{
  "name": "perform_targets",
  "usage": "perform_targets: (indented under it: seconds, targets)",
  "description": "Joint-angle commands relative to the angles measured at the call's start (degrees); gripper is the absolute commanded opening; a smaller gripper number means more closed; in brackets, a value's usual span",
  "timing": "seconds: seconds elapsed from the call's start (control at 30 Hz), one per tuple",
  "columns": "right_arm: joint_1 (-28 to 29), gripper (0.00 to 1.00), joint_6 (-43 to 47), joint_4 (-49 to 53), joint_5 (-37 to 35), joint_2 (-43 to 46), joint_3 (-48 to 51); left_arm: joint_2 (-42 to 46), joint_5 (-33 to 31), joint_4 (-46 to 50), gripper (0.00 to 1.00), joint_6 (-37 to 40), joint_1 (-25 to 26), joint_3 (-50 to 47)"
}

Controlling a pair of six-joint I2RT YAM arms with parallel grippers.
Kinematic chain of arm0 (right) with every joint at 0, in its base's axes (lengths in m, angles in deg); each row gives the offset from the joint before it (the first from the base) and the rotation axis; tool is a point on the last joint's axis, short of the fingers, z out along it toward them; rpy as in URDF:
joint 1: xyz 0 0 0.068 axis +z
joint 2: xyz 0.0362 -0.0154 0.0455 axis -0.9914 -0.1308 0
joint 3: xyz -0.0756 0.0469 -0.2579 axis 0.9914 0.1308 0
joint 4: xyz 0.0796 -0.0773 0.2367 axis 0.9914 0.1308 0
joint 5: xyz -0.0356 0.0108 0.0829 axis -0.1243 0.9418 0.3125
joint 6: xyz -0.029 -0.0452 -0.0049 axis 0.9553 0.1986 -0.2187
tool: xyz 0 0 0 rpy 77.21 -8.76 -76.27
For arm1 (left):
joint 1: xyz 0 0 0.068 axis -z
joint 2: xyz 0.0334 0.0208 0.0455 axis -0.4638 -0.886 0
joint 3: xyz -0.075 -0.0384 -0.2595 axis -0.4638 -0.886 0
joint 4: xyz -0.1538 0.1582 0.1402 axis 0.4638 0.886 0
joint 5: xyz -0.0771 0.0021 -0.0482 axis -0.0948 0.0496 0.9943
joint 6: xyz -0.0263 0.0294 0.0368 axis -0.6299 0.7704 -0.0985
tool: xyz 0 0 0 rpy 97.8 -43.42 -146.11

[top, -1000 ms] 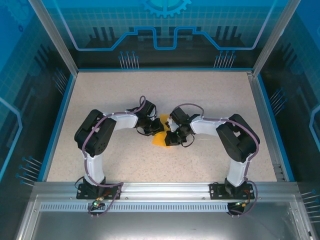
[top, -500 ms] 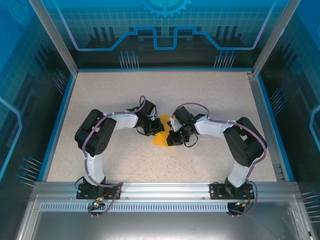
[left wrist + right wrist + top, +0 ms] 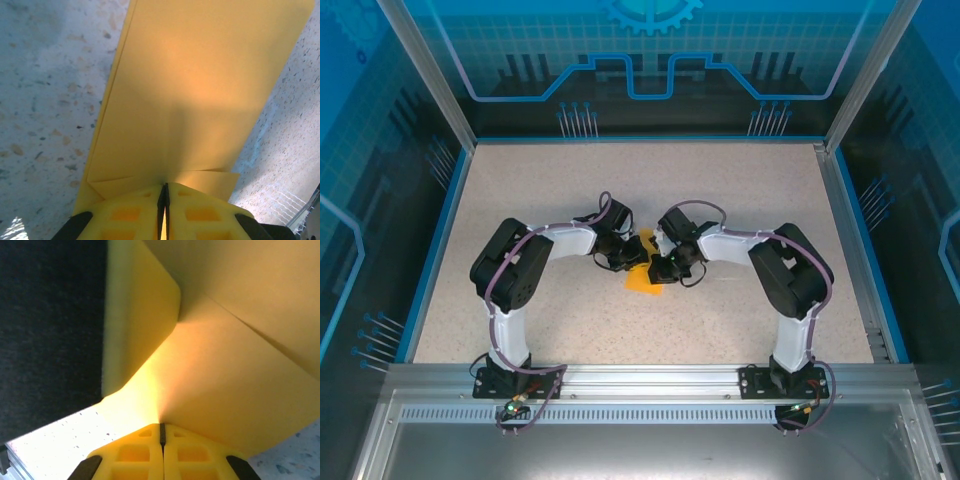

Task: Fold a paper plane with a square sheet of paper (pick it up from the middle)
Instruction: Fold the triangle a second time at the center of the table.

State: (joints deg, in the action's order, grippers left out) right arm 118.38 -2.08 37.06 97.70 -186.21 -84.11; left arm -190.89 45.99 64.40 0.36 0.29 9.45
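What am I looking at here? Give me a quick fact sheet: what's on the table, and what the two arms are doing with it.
surface: speckled table with a blue rim
object: yellow paper, partly folded, creases visible
location: mid-table, between the two arms
left gripper: shut, pinching the paper
right gripper: shut, sliding over the paper to press the fold
finished plane: not yet, as far as the views show

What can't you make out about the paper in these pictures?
- Top external view: the left gripper and right gripper cover most of the paper, hiding its folded outline.
- Left wrist view: the paper runs off the top edge; fingers hide its near edge.
- Right wrist view: too close; folds blur, and the dark shape at left is unidentifiable.
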Motion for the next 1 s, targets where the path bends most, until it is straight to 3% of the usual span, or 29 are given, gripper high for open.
perform_targets:
  seconds: [0.0,0.37,0.6,0.97]
  targets:
    - [-0.3,0.05,0.2,2.8,-0.9,-0.7,2.2,-4.7,-4.3,6.0,0.13,-0.5,0.8,-1.4]
    - [-0.3,0.05,5.7,8.2,2.5,6.0,10.2,-4.8,-4.7,6.3,0.13,-0.4,0.8,-1.3]
    - [-1.2,0.05,1.9,5.8,3.5,10.0,5.6,-4.5,-4.1,5.8,0.13,-0.4,0.8,-1.3]
    - [-0.8,0.05,-2.2,3.7,0.9,2.1,1.5,-4.3,-2.3,4.9,0.13,-0.3,1.2,-0.1]
